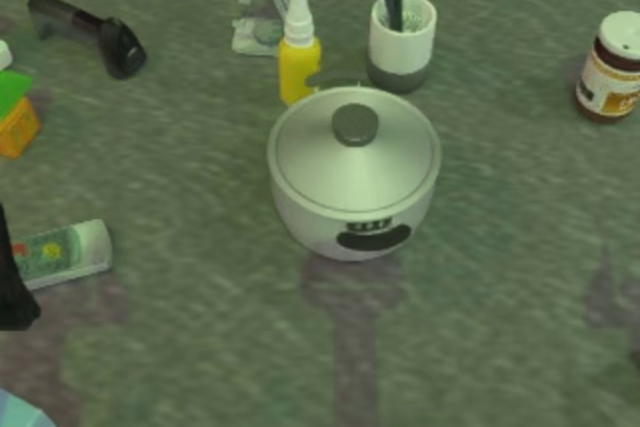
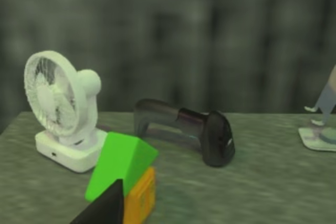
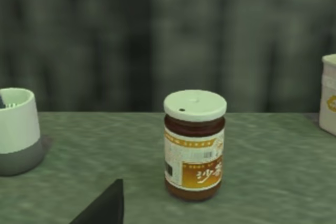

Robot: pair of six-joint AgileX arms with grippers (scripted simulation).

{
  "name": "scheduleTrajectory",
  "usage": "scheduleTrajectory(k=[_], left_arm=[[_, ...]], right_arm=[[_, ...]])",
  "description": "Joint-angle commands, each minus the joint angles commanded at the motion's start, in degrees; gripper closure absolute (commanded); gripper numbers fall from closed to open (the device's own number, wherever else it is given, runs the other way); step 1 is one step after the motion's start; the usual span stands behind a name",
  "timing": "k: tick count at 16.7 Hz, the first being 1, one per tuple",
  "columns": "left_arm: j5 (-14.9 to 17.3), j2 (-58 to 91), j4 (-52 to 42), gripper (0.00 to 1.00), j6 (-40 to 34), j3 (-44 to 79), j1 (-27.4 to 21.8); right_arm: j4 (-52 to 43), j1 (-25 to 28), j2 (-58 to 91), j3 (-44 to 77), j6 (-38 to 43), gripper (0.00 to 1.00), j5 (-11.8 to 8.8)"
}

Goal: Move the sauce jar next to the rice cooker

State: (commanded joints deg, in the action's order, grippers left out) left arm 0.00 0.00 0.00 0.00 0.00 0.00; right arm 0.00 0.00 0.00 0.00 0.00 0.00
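Near the far right corner of the table, the sauce jar stood upright and untouched, well apart from the rice cooker at the table's centre. Judged from this, the task had not begun: grasp, transfer and placement beside the cooker all remained.

Neither end effector was holding anything that could be seen. The left arm sat at the left edge, and the right arm did not enter the top view. Only a dark tip of each end effector showed in its own wrist view, so finger spread could not be told for either.

The right wrist view showed the jar's white lid and orange-and-white label square-on, with the pen cup off to one side. The left wrist view alone showed a white desk fan beside the barcode scanner and a green-and-orange block.
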Motion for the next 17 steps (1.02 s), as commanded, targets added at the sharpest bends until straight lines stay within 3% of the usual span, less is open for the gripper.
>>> scheduleTrajectory(k=[4,9,13,17], left_arm=[[0.00,0.00,0.00,0.00,0.00,0.00,0.00],[0.00,0.00,0.00,0.00,0.00,0.00,0.00],[0.00,0.00,0.00,0.00,0.00,0.00,0.00],[0.00,0.00,0.00,0.00,0.00,0.00,0.00]], right_arm=[[-1.54,-0.07,1.54,1.03,-0.06,0.00,0.03],[-13.84,-1.20,14.92,11.19,-0.45,0.00,0.70],[-26.88,-2.79,32.15,28.25,-0.91,0.00,1.53],[-38.62,-4.20,52.36,53.79,-1.52,0.00,1.94]])
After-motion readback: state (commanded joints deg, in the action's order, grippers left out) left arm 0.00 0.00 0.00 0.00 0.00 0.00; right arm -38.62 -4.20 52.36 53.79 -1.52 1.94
